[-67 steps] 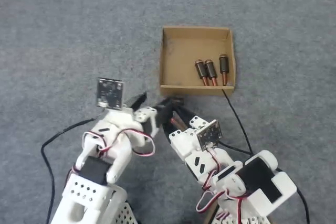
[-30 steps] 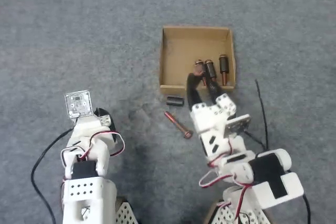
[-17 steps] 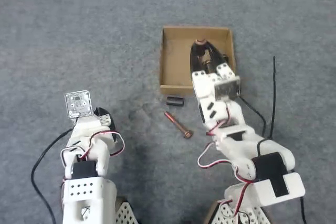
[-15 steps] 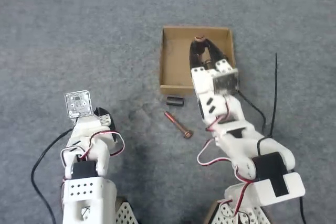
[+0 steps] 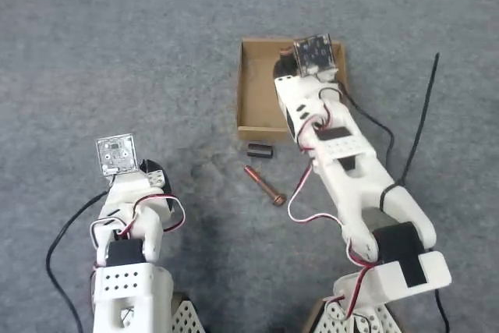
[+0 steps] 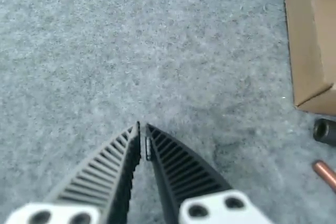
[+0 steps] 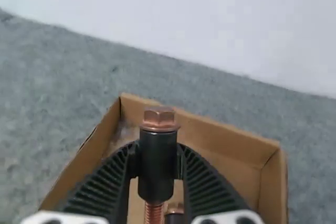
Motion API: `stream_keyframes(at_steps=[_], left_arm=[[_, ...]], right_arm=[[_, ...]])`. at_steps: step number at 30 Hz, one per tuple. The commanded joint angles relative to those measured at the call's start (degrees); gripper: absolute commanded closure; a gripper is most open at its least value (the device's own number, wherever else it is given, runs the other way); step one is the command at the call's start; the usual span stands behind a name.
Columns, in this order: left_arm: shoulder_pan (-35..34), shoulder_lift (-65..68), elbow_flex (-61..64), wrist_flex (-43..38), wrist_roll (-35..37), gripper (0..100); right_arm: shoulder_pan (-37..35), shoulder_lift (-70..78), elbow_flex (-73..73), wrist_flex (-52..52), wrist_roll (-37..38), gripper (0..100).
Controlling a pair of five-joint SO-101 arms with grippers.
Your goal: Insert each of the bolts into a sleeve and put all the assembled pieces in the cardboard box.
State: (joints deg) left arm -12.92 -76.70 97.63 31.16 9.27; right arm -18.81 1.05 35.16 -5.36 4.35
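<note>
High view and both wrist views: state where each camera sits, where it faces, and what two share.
High view: fixed overhead, looking down on both arms, cardboard box, loose sleeve and loose bolt.
Left wrist view: on the left wrist, facing the carpet past the shut left gripper.
Right wrist view: on the right wrist, facing the cardboard box past the right gripper clamping an assembled piece.
Shared: all three show the cardboard box.
</note>
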Motion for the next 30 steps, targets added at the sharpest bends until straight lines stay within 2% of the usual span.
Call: stream_keyframes(at_steps=[1,11,16,21,30], left_arm=[[-0.3,0.4,-0.7,-1.6,-0.9,99],[-0.3,0.4,-0.7,-1.6,-0.9,99],[-0.3,0.4,-0.7,-1.6,-0.9,99],[-0.3,0.4,-0.7,-1.6,-0.9,99],[-0.3,0.4,-0.7,-1.6,-0.9,99]], right_arm=[[-0.5,0.7,-9.0,6.2,0.5,99.1],[-1.4,9.5,-31.5,34.2,0.6,99.1],[-1.4,13.9,-39.6,44.8,0.6,99.0],[-1.5,18.9,-44.6,50.3,0.5,99.0],[-3.6,25.2,-48.0,51.0,0.5,98.9]])
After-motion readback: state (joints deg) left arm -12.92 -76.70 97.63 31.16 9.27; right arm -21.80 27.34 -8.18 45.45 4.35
